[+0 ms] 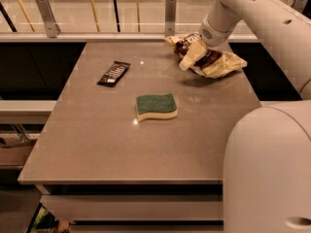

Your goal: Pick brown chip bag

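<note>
The brown chip bag [214, 62] is a wrinkly foil bag with a dark brown middle and pale yellow ends. It is at the far right of the grey table [121, 140]. My gripper [191, 57] reaches down from the upper right and is open at the bag's middle. One pale finger [187, 61] lies across the bag's front. The bag's right end looks slightly off the table, with a shadow under it.
A green sponge [156, 106] lies mid-table. A small flat dark wrapper [113, 73] lies at the far left. A railing with glass panels [97, 28] runs behind the table. My robot's white body [267, 169] fills the lower right.
</note>
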Controlling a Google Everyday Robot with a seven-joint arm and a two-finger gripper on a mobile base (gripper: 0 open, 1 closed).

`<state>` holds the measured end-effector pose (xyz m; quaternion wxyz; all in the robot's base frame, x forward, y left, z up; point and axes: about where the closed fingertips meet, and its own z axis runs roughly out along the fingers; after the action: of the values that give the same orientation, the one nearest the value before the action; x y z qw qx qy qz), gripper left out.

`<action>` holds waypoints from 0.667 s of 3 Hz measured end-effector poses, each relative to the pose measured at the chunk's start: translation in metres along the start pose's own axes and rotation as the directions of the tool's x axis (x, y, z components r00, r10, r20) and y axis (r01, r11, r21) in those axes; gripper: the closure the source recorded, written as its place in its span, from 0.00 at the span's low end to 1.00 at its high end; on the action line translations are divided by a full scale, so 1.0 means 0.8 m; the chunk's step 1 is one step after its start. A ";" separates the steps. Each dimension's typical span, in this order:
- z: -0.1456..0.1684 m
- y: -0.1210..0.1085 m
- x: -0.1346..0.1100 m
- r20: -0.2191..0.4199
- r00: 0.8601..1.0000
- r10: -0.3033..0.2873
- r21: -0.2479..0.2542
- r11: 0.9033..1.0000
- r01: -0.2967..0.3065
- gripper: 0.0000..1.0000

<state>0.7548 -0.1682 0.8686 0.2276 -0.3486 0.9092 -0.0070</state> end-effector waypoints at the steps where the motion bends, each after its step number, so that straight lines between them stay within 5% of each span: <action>1: 0.015 -0.007 0.000 -0.028 1.000 0.014 0.045 0.999 -0.013 0.00; 2: 0.023 -0.020 0.006 -0.044 0.999 0.026 0.078 0.997 -0.022 0.00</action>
<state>0.7695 -0.1806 0.8530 0.2203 -0.3284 0.9173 -0.0473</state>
